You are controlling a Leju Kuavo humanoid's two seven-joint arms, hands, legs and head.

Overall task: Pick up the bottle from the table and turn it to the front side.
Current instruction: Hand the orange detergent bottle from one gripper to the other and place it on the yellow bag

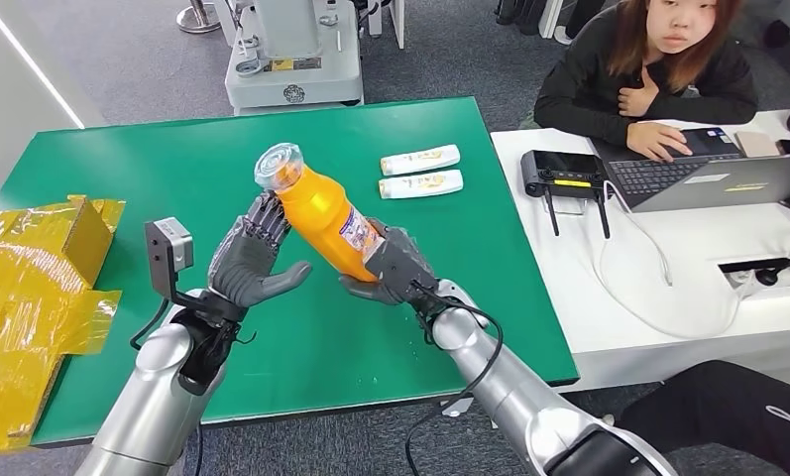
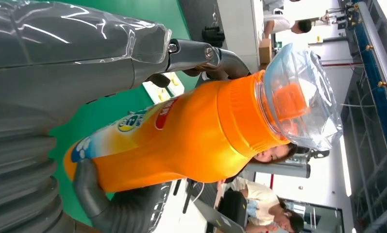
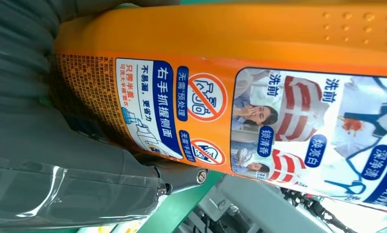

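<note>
Green table point(image 1: 123, 188): orange bottle point(image 1: 323, 212) lifted and tilted, cap far-left; right robot hand point(image 1: 391, 268) grips its base, left robot hand point(image 1: 257, 260) open against its side.

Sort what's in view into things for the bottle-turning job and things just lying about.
For the job: orange bottle, right hand gripping its base, left hand at its upper body.

Lying about: two white tubes, yellow packaging, laptop, black router.

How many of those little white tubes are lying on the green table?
2. One white tube lies near the far edge of the green table; the second tube lies right beside it, just nearer the robot. Others could be hidden behind the orange bottle.
</note>
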